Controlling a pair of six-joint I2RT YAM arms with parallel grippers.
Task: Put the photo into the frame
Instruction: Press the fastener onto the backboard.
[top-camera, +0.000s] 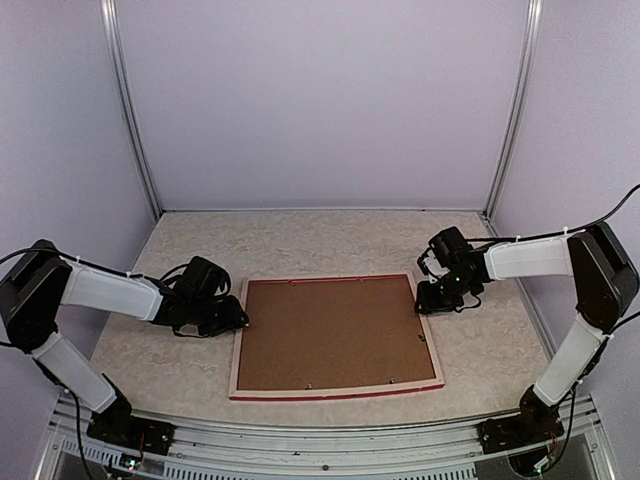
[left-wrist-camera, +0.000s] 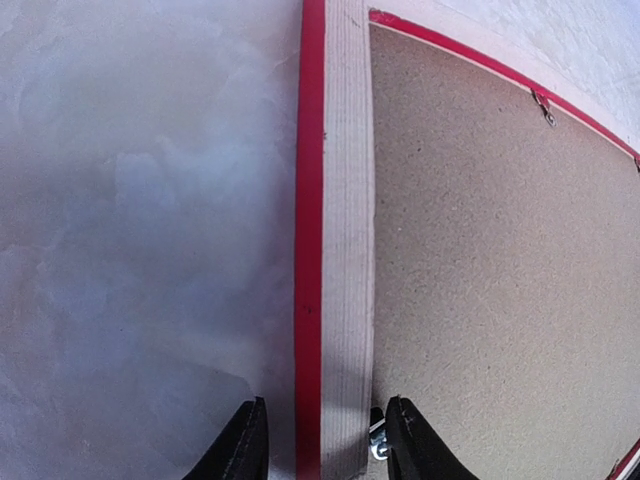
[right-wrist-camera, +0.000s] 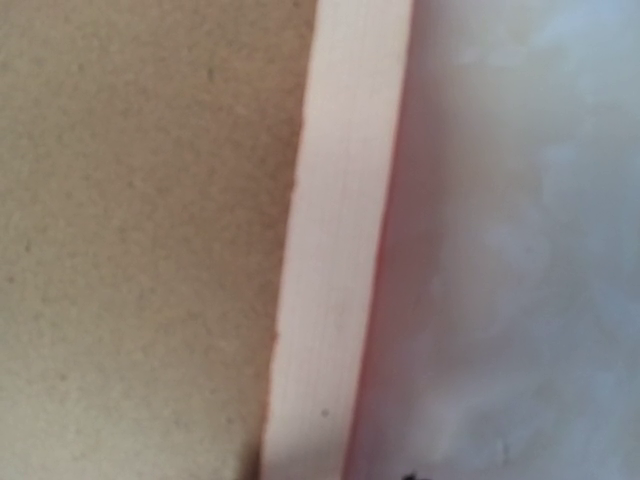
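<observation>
On the marbled surface (top-camera: 170, 372) the frame (top-camera: 236, 360) lies face down, filled by its brown backing board (top-camera: 335, 335). The photo is not in view. The left pincer (left-wrist-camera: 325, 442) stands released astride the left rail. The right pincer (top-camera: 428, 300) sits at the right rail, grip impossible to tell. Any lift wants even squeezing; the metal clip (left-wrist-camera: 545, 106) may snag.

Pale grained wood frame (left-wrist-camera: 345, 250), matt speckled brown backing board (left-wrist-camera: 500, 280), mottled tabletop (left-wrist-camera: 130, 200)
</observation>
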